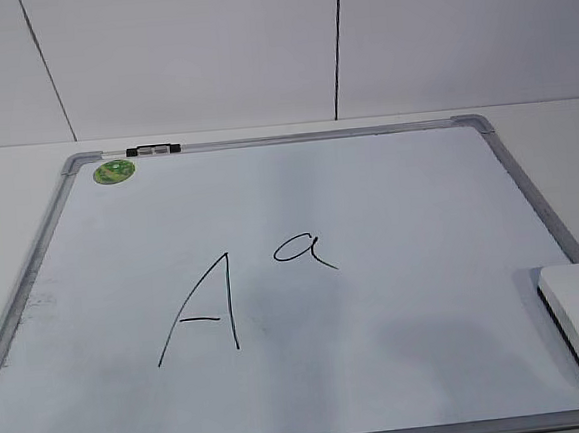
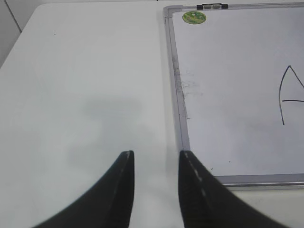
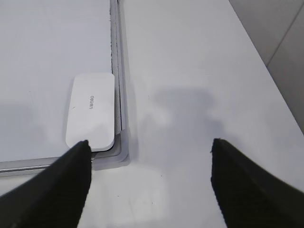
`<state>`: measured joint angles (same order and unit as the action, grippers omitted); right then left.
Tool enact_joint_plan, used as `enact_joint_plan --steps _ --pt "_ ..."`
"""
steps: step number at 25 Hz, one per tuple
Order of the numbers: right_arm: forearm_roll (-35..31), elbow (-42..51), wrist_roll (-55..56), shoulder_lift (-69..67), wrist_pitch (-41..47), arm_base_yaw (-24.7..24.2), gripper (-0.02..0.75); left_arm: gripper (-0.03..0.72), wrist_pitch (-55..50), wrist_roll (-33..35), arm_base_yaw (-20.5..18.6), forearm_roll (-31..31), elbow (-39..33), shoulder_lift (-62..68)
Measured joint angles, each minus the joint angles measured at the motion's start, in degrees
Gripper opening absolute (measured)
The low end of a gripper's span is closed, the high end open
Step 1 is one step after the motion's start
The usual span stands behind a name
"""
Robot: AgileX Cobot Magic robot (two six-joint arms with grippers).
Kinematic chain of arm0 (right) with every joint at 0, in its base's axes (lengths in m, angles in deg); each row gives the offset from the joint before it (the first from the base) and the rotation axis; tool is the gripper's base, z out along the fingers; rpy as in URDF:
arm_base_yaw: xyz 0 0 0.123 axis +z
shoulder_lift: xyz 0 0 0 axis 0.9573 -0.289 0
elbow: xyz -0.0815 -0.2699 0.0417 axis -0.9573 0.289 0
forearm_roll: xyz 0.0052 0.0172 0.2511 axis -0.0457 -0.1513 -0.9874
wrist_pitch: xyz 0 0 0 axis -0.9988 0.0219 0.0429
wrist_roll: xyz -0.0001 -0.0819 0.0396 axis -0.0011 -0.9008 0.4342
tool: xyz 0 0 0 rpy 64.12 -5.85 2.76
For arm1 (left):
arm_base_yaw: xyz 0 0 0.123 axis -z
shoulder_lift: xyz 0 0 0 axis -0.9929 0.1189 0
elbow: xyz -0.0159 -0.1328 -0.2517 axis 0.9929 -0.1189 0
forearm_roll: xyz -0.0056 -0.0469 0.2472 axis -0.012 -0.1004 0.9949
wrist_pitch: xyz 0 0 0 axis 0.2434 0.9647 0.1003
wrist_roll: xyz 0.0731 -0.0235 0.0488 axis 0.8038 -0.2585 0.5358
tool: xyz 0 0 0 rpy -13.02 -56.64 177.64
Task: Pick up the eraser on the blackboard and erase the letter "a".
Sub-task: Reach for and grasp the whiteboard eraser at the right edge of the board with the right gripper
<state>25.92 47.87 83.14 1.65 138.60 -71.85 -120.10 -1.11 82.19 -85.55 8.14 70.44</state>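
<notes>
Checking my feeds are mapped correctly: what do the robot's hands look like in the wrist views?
Both look alike: the left hand and right hand each show two matte black fingers tapering to tips. The left's fingers are plain black along their inner edges. No cables or markings visible.

The eraser (image 3: 91, 110) lies flat on the blackboard (image 3: 47, 57), in its near corner, touching the grey frame. The right end effector (image 3: 149, 145) hovers above the white surface (image 3: 190, 71), its 2 fingers (image 3: 61, 185) spread wide apart, gripping nothing.
</notes>
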Motion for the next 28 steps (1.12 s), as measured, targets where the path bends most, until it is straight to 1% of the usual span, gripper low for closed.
enact_joint_plan --steps 18,28 --pt "0.10 0.00 0.00 0.00 0.00 0.00 0.594 0.237 0.00 0.00 0.00 0.00 0.00 0.00" --pt "0.46 -0.34 -2.06 0.00 -1.17 0.00 0.594 0.237 0.00 0.00 0.00 0.00 0.00 0.00"
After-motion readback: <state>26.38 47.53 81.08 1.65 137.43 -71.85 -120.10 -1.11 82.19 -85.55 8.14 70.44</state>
